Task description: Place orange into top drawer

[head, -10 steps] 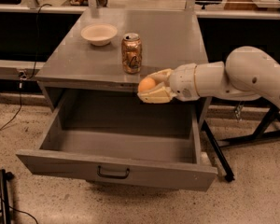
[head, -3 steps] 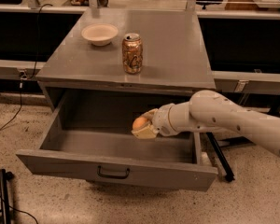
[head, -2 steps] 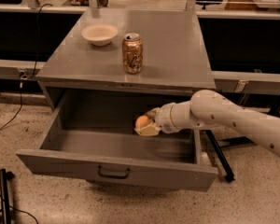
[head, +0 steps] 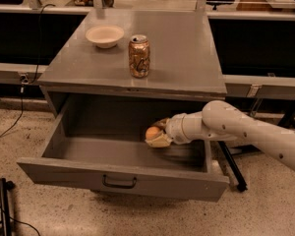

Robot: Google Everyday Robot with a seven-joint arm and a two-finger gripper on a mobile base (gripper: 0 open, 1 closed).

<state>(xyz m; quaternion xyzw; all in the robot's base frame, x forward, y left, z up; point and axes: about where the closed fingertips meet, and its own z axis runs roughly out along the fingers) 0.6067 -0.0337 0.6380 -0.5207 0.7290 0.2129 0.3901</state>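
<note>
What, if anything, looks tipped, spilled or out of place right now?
Nothing stands out. The soda can and bowl sit upright on the cabinet top; the gripper holds the orange inside the open top drawer.

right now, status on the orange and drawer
Gripper shut on orange, inside open top drawer. Not yet released. Soda can, bowl on tabletop, not in the way.

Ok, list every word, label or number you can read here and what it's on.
None legible.
Can: printed label, too blurred to read.
Bowl, drawer: no text.
Claw, shut on the orange inside the drawer: no text.
</note>
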